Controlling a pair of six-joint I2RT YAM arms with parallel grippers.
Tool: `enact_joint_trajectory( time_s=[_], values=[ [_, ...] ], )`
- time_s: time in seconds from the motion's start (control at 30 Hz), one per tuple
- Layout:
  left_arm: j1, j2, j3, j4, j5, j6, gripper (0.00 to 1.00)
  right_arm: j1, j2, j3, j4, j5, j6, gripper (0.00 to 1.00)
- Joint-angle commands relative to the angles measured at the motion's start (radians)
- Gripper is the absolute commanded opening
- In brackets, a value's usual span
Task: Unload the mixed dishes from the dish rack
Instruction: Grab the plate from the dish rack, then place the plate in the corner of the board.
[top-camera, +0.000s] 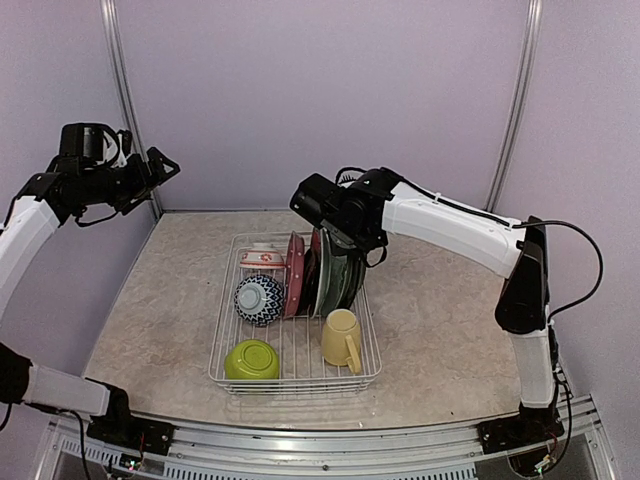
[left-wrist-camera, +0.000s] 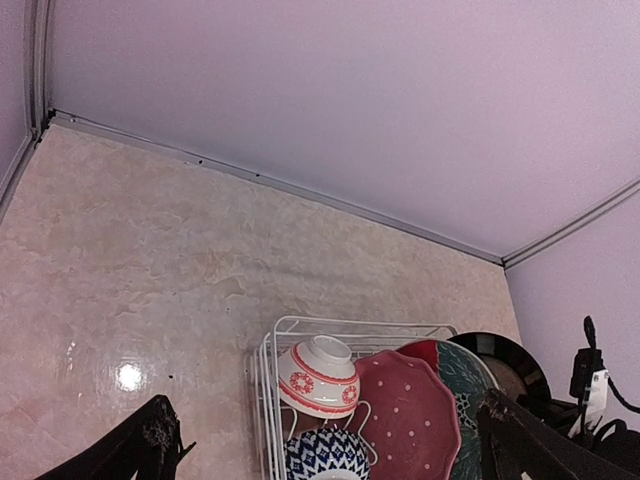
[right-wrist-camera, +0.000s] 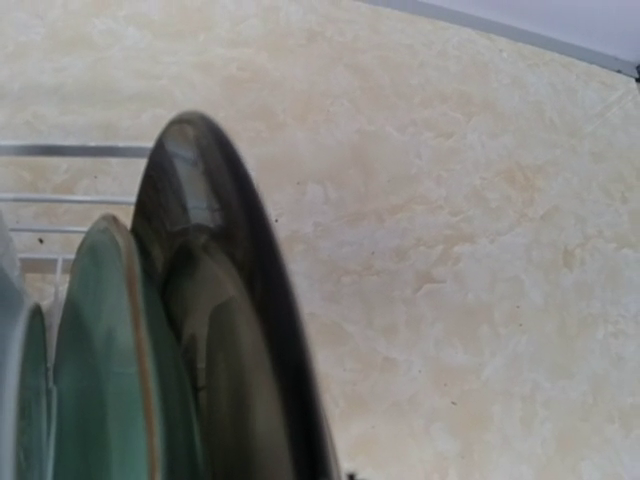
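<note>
Standing mid-table (top-camera: 430, 330), the white wire dish rack (top-camera: 372, 352) has bare marbled surface on every side and pale purple walls behind. We see nothing between the rack and the table's left edge. On its right side the right arm reaches in from above, its black cable looping over the elbow.

The rack is loaded. At the far-left corner a red-white bowl (top-camera: 262, 257) lies upside down, with a blue-patterned bowl (top-camera: 259, 298) just in front of it and a lime green bowl (top-camera: 251, 359) at the near-left corner. A pale yellow mug (top-camera: 342, 338) sits at the near right, handle toward us. Between the prongs stand the plates on edge: a red dotted plate (top-camera: 294, 275), a dark green plate (top-camera: 330, 285), and a nearly black plate (top-camera: 352, 280) at the right end.

The right gripper (top-camera: 340, 250) sits on the top edges of these plates with its fingers drawn together. The right wrist view shows the black plate's rim, and we cannot tell whether a rim is pinched.

The left gripper (top-camera: 165, 165) hangs high at the far left, well away from the rack, fingers (left-wrist-camera: 150, 440) spread wide and empty.
</note>
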Motion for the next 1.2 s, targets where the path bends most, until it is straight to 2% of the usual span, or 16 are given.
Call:
enact_joint_trajectory(
  time_s=[0.0,0.2,0.6,0.87,1.17],
  values=[
    [0.000,0.020,0.002,-0.010,0.011,0.015,0.99,0.010,-0.068,0.063,-0.012,0.127,-0.029,0.00],
    [-0.002,0.032,0.002,-0.012,0.006,0.015,0.99,0.011,-0.099,0.094,-0.049,0.158,-0.056,0.00],
    [-0.002,0.049,0.003,-0.015,0.005,0.015,0.99,0.015,-0.161,0.082,-0.004,0.174,-0.120,0.00],
    [-0.005,0.056,0.002,-0.015,0.009,0.013,0.99,-0.003,-0.269,-0.004,0.085,0.158,-0.159,0.00],
    [-0.007,0.060,0.002,-0.015,0.014,0.012,0.99,-0.089,-0.419,-0.150,0.193,0.087,-0.175,0.00]
  ],
)
